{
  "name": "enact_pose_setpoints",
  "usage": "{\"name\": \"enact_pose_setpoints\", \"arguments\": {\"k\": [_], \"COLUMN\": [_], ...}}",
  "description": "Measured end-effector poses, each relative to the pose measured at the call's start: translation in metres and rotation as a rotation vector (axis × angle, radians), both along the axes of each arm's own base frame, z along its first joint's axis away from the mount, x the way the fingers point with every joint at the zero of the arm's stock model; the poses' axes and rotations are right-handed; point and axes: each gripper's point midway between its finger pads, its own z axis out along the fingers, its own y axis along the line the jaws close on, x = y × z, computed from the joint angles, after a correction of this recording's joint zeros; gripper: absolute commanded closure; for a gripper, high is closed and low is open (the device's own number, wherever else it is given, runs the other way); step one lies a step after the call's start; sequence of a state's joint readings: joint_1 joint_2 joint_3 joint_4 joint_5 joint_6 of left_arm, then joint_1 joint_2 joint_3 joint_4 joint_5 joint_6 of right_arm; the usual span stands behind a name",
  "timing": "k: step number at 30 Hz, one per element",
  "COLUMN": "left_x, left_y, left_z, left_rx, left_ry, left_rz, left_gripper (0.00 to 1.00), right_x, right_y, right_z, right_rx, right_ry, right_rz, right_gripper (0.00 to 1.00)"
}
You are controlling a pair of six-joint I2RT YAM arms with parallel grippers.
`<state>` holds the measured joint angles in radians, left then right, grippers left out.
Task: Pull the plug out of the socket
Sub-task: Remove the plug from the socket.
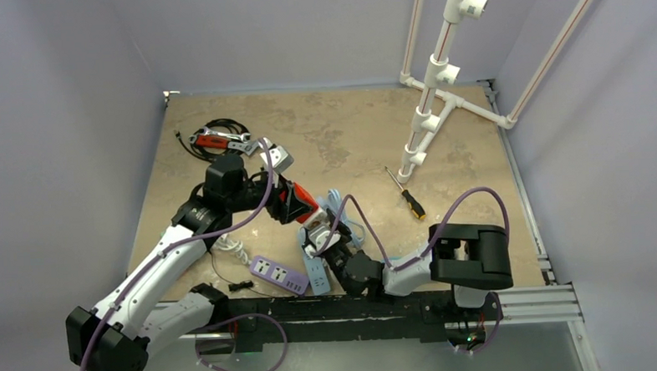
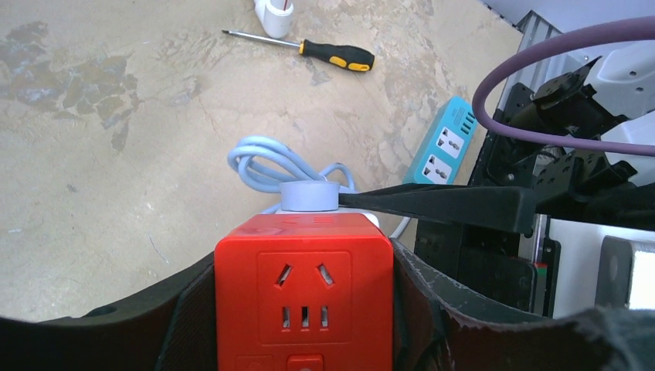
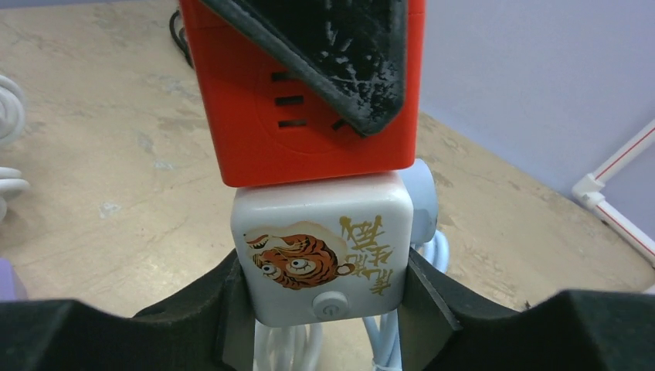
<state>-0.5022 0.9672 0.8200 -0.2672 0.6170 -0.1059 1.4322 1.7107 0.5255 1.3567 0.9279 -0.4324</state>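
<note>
Clamps socket (image 2: 305, 259) in closed left gripper (image 2: 304, 297), plug (image 3: 320, 232) in closed right gripper (image 3: 324, 309); grasped but not yet separated, remains to pull apart.

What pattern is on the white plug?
The white plug shows an orange tiger, clearest in right wrist view.

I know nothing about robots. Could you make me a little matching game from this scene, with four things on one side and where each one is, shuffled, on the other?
Things:
1. red socket cube
2. white tiger-print plug
3. screwdriver
4. purple power strip

Places:
A. gripped by the right tool
B. lying loose beside the white pipe foot
C. gripped by the left tool
D. lying flat near the front edge of the table

Pairs: 1-C, 2-A, 3-B, 4-D.
</note>
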Motion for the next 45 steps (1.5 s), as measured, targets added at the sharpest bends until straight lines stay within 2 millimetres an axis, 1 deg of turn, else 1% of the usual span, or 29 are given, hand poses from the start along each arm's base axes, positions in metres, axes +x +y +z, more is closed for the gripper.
{"name": "enact_pose_setpoints", "arguments": {"k": [2,3,8,13,19,23,26,28,31,35,37,39,41,45], "left_x": [0.002,0.003,0.004,0.001,0.0,-0.001,0.004,0.006,0.012,0.019,0.022,0.024,0.026,0.024], "left_y": [0.0,0.0,0.0,0.001,0.002,0.001,0.001,0.001,-0.003,-0.004,-0.003,-0.001,0.003,0.007], "left_z": [-0.003,-0.005,-0.008,-0.016,-0.018,-0.019,-0.019,-0.019,-0.015,-0.013,-0.013,-0.014,-0.015,-0.014], "left_rx": [0.007,0.011,0.024,0.05,0.065,0.056,0.038,0.039,0.048,0.052,0.053,0.045,0.016,-0.031], "left_ry": [0.002,0.004,0.005,0.045,0.102,0.125,0.112,0.078,0.002,-0.034,-0.035,-0.019,0.034,0.165], "left_rz": [0.001,0.0,0.001,0.017,0.018,0.012,0.03,0.057,0.099,0.13,0.141,0.148,0.148,0.112], "left_gripper": [1.0,1.0,1.0,1.0,1.0,1.0,1.0,1.0,1.0,1.0,1.0,1.0,1.0,1.0], "right_x": [0.001,0.002,0.002,-0.007,-0.01,-0.01,-0.002,0.007,0.016,0.025,0.026,0.025,0.022,0.002], "right_y": [0.001,0.0,-0.005,-0.013,-0.016,-0.017,-0.016,-0.016,-0.017,-0.014,-0.014,-0.015,-0.016,-0.016], "right_z": [-0.003,-0.004,-0.006,-0.008,-0.008,-0.009,-0.008,-0.011,-0.013,-0.013,-0.014,-0.014,-0.011,-0.004], "right_rx": [-0.017,-0.023,-0.045,-0.103,-0.142,-0.141,-0.124,-0.111,-0.095,-0.083,-0.082,-0.08,-0.081,-0.087], "right_ry": [-0.003,-0.003,-0.014,-0.035,-0.033,0.0,0.053,0.105,0.168,0.22,0.226,0.217,0.194,0.109], "right_rz": [-0.009,-0.017,-0.023,0.062,0.1,0.114,0.109,0.12,0.14,0.148,0.152,0.16,0.174,0.18], "right_gripper": [0.95,1.0,1.0,1.0,1.0,1.0,1.0,1.0,1.0,1.0,1.0,1.0,1.0,1.0]}}
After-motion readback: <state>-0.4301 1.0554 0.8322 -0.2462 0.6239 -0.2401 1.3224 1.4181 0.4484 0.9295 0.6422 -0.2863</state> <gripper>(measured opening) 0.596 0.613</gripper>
